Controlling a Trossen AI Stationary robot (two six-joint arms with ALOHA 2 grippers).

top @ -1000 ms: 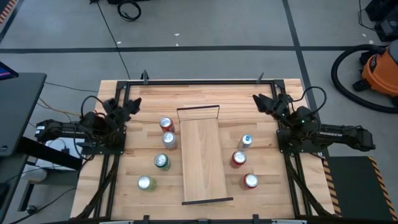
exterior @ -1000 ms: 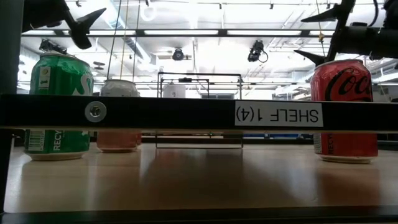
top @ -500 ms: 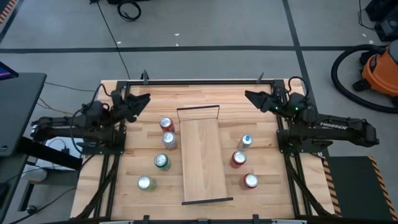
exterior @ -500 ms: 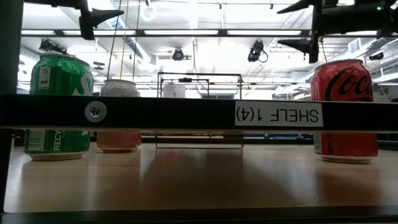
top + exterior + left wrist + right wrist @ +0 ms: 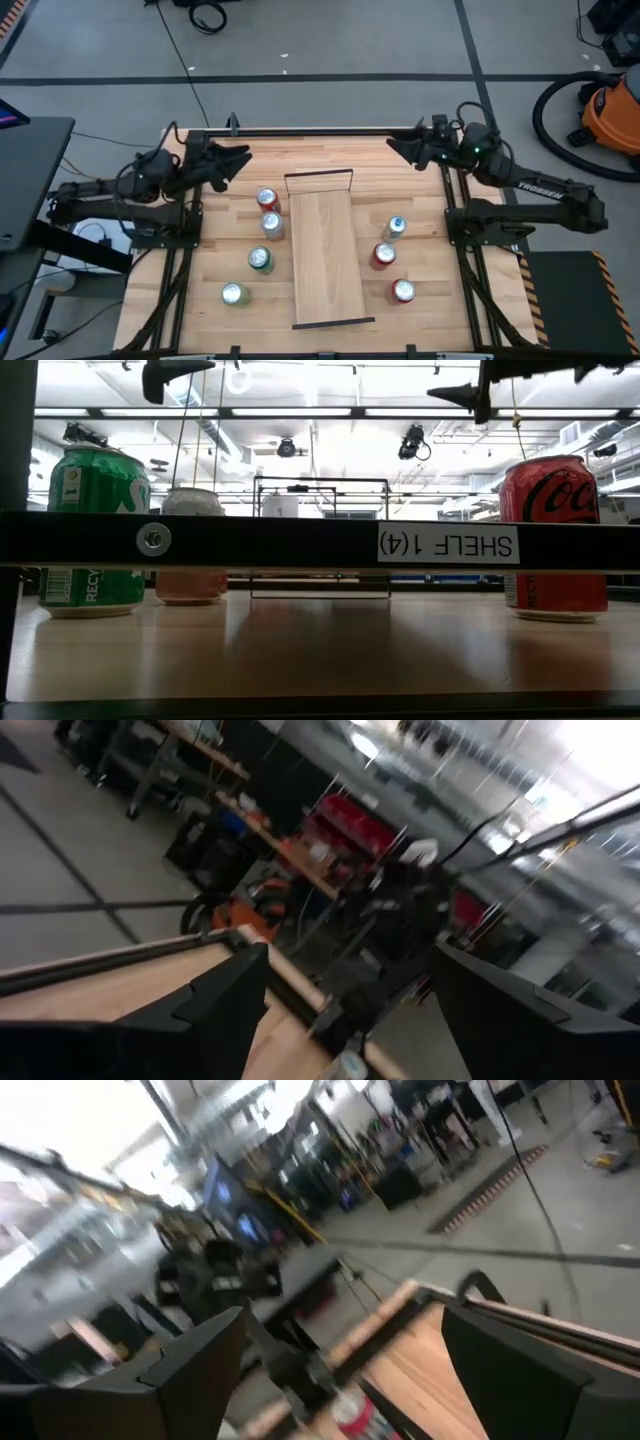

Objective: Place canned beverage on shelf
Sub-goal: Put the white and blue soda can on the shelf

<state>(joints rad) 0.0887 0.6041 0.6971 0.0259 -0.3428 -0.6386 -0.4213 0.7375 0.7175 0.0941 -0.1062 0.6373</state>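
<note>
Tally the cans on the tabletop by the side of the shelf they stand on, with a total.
Cans on the left arm's side of the long pale-wood shelf board: 4
Cans on the right arm's side: 3
Cans on the shelf: 0
Total: 7

Shelf (image 5: 325, 255) lies lengthwise at centre of slatted wooden surface (image 5: 330, 148), black wire rail at each short end, board bare. Four cans left of shelf: red can (image 5: 267, 198), silver can (image 5: 272, 224), green can (image 5: 260, 259), pale green can (image 5: 234, 294). Three right: blue-topped can (image 5: 396, 227), red can (image 5: 384, 254), red can (image 5: 402, 291). Left end effector (image 5: 237, 162) over far-left corner, fingers spread. Right end effector (image 5: 401, 147) over far-right corner, fingers spread. Orange vacuum (image 5: 612, 110) on floor at right.
</note>
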